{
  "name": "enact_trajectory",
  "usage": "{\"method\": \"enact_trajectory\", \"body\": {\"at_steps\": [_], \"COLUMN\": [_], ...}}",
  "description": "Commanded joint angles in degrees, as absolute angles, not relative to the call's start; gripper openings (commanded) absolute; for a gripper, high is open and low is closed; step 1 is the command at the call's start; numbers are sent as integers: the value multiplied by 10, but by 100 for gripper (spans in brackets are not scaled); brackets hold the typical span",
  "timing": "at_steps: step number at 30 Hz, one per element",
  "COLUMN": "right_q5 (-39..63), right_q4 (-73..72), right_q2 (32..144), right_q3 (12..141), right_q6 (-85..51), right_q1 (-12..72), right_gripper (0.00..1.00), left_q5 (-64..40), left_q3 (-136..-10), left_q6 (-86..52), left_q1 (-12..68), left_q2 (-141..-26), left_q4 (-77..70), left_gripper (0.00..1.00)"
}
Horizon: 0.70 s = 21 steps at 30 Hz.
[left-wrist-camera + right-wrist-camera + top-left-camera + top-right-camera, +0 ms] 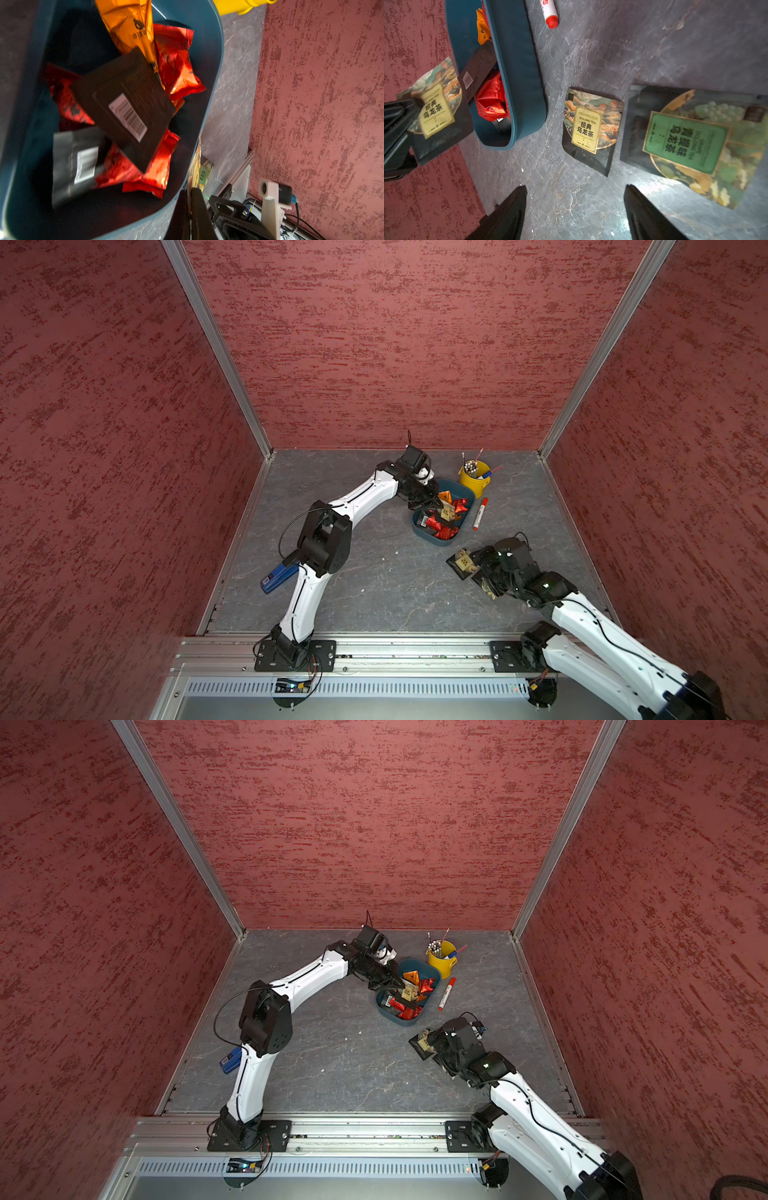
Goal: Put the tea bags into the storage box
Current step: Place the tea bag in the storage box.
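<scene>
The teal storage box (420, 529) (384, 1009) holds several tea bags: red foil packets (174, 62), an orange one (126, 22) and black barcode sachets (124, 104). My left gripper (436, 504) (190, 190) hangs over the box, shut on a black sachet with a yellow label (433, 112) (446, 511). My right gripper (576, 187) (473, 568) is open low over the table, nearer than the box. Beyond its fingertips lie a yellow-label sachet (591, 128) (460, 563) and, beside it, a green-label sachet (691, 141), both flat on the table.
A yellow cup of pens (475, 477) stands behind the box. A red-and-white marker (480, 514) lies along the box's right side. A blue object (279, 576) lies under the left arm's elbow. Red walls enclose the grey table on three sides.
</scene>
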<state>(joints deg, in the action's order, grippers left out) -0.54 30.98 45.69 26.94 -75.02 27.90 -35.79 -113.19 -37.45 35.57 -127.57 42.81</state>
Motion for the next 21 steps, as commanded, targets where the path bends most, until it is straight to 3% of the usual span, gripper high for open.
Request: {"method": "enact_trajectory", "body": {"at_steps": [1, 4, 6, 9, 12, 21], "right_q5": [20, 29, 37, 45, 47, 81], "right_q4": [327, 334, 337, 349, 358, 349], "right_q2": [462, 465, 465, 466, 468, 514], "right_q3": [285, 283, 279, 278, 282, 292], "right_q6": [-723, -718, -715, -705, -692, -648], "right_q1": [261, 246, 238, 225, 215, 178], "right_gripper": [78, 79, 78, 79, 79, 78], "left_q5": [-384, -387, -389, -386, -382, -342], "left_q3": [-1154, -1160, -1163, -1162, -1152, -1088], "left_q6": [-402, -416, -420, -419, -411, -362], "left_q1": [351, 350, 349, 350, 349, 348], "left_q2": [-1292, -1305, -1310, -1303, -1287, -1194], "left_q4": [375, 350, 341, 338, 336, 362], "left_gripper": [0, 12, 33, 52, 59, 61]}}
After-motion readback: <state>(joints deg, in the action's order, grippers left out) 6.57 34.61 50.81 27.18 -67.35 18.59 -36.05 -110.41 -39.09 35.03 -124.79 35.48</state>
